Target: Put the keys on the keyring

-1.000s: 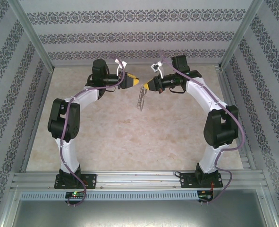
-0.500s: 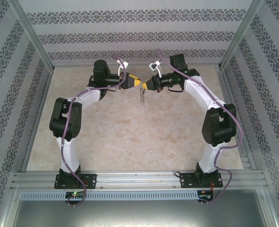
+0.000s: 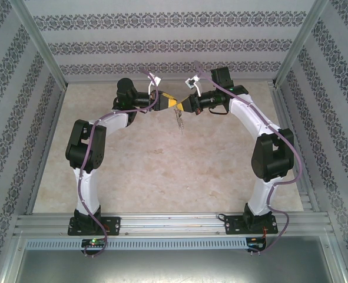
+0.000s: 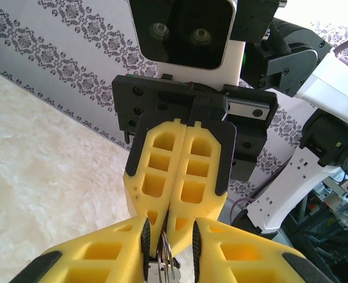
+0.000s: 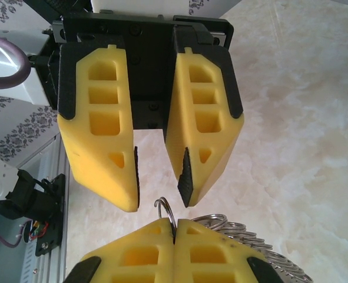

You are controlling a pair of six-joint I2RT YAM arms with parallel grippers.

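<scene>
Right gripper tight on keyring — left gripper narrowly parted around it

I see my left gripper at the bottom. Its two yellow fingers are apart, with a gap between the black pads. Right across from it, the right gripper points its tips into that gap, and its fingers are pressed flat together. The shiny keyring sticks out from those pinched tips and sits between my left gripper's pads. I can't tell if it touches them. To the gripper's left is the pale tabletop. Behind the right gripper are a patterned wall and a white arm.
</scene>
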